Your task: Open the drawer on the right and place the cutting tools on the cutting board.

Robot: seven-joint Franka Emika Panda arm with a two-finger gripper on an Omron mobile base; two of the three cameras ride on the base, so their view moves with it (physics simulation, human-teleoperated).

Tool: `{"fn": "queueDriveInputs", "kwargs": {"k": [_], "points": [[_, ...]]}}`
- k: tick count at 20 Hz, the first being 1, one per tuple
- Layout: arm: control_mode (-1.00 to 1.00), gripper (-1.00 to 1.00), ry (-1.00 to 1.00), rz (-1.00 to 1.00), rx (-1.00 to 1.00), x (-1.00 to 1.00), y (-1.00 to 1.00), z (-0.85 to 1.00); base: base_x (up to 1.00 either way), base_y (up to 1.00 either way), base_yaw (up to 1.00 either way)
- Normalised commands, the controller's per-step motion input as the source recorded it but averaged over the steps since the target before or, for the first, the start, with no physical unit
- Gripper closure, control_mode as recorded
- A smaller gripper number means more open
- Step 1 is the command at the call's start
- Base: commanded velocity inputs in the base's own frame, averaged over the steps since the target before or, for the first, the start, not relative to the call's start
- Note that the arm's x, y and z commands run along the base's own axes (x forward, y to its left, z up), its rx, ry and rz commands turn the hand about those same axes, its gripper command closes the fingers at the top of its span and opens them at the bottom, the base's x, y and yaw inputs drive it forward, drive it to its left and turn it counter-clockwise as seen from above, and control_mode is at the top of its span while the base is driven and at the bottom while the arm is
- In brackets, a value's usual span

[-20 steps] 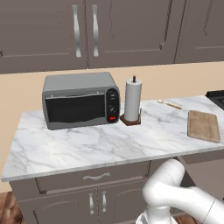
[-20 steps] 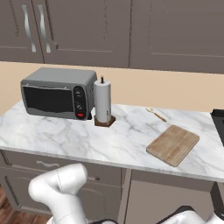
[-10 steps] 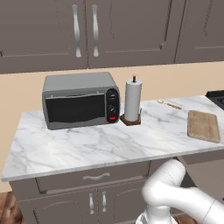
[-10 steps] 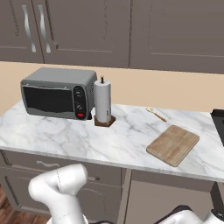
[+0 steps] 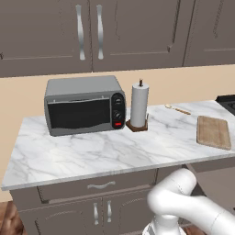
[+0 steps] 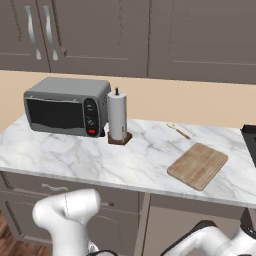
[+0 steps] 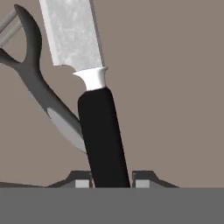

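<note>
- The upper cabinets (image 5: 114,34) are grey-brown with curved silver pulls, above a tan wall.
- The desk (image 5: 105,151) is white marble with grey veins; beneath it sits a wide drawer front (image 5: 98,186) with a curved silver pull, over lower cabinet doors.
- The toaster oven (image 5: 85,110) stands at the left of the desk, grey with a dark glass door, black knobs and a red button. No writing on it can be read.
- The paper towel roll (image 5: 139,105) stands upright on a brown base, just right of the toaster oven.
- The cutting board (image 6: 198,165) lies flat at the right of the desk, light wood with rounded corners, its top bare.
- A spoon with a wooden handle (image 6: 178,130) lies near the wall, behind the board.
- The knife (image 7: 94,100) lies on a flat grey-brown surface, black handle toward the camera, silvery blade pointing away.
- The dark forked tool (image 7: 39,87) lies beside the knife on its left, its lower end passing behind the handle.
- The pincer (image 7: 109,181) is closed on the knife handle, one tip at each side.
</note>
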Motion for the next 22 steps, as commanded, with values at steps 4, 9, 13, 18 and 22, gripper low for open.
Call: {"fn": "queueDriveInputs", "kwargs": {"k": [4, 9, 13, 18, 22], "points": [[-1.0, 1.0, -0.01, 0.0, 0.0, 0.0, 0.3, 0.9, 0.0, 0.0, 0.0], [-1.0, 1.0, 0.0, -0.01, 0.0, 0.0, 0.23, 0.88, 0.0, 0.0, 0.0], [-1.0, 1.0, 0.0, 0.0, 0.0, -0.01, 0.17, 0.83, 0.0, 0.0, 0.0], [-1.0, 1.0, 0.0, 0.0, 0.0, 0.0, 0.24, 0.74, 0.0, 0.0, 0.0], [-1.0, 1.0, 0.0, 0.0, 0.01, 0.28, 0.39, 0.6, 0.0, 0.0, 0.0]]}}
